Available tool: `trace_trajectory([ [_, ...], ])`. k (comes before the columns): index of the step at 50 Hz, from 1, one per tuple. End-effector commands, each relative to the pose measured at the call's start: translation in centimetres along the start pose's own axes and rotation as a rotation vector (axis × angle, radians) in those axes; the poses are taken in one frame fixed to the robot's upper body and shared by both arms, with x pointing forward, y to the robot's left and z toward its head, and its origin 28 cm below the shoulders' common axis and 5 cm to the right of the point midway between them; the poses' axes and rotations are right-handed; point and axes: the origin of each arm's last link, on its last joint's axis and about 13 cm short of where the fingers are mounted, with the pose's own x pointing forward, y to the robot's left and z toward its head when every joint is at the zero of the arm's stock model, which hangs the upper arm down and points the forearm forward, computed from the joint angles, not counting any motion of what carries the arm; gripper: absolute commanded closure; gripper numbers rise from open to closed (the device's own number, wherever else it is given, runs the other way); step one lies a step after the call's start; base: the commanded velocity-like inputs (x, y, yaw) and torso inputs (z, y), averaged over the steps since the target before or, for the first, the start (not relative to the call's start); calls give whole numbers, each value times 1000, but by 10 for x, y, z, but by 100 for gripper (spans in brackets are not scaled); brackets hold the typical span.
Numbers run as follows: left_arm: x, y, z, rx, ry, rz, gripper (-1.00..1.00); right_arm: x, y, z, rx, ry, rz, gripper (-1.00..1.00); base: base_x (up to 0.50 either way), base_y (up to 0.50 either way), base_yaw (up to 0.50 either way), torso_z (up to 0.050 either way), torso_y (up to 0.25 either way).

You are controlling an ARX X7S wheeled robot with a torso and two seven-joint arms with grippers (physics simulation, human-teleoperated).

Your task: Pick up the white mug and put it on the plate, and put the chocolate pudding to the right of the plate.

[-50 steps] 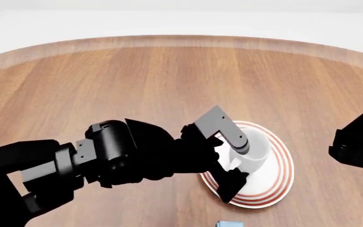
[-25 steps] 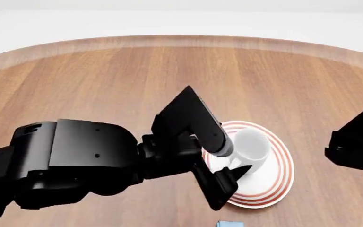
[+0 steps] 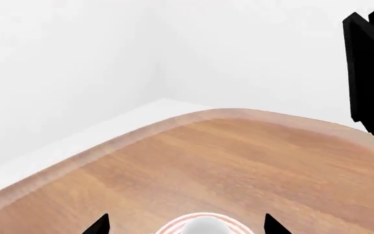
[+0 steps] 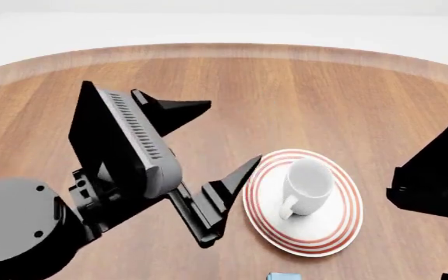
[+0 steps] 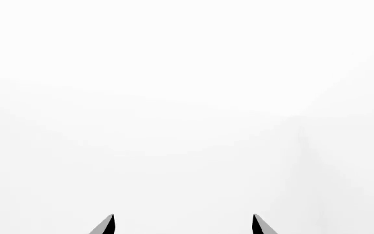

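Note:
The white mug [image 4: 308,185] stands on the plate [image 4: 340,230], right of the table's middle, with its loop handle turned toward me. My left gripper [image 4: 233,132] hangs open above and to the left of the plate, apart from the mug. In the left wrist view the left gripper [image 3: 186,224] shows two wide-set tips, with the mug [image 3: 205,227] and the plate's red rings [image 3: 171,226] between them at the bottom edge. Only a light blue corner of the chocolate pudding [image 4: 283,276] shows at the front edge. My right gripper [image 5: 183,224] is open on blank white.
The round wooden table's [image 4: 224,81] far rim curves across the back, with white floor beyond it. My right arm [image 4: 436,181] stands at the right edge of the head view, level with the plate, and shows in the left wrist view as a black block [image 3: 370,73].
My left gripper has let go of the mug and risen up and to the left, away from the plate. The mug stays on the plate. The right arm has barely shifted.

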Motion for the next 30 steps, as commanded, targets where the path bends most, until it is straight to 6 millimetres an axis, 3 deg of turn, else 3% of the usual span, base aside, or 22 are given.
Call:
trace_trajectory([
  [1, -27, 5, 9, 87, -173, 183, -100, -4, 5, 2, 10, 11, 33, -100, 0, 0, 0, 0, 0],
  [13, -37, 23, 4, 122, -262, 389, -100, -14, 18, 11, 77, 86, 118, -100, 0, 0, 0, 0, 0],
  [30, -41, 30, 3, 154, -283, 485, -100, -19, 23, 17, 101, 103, 150, -100, 0, 0, 0, 0, 0],
])
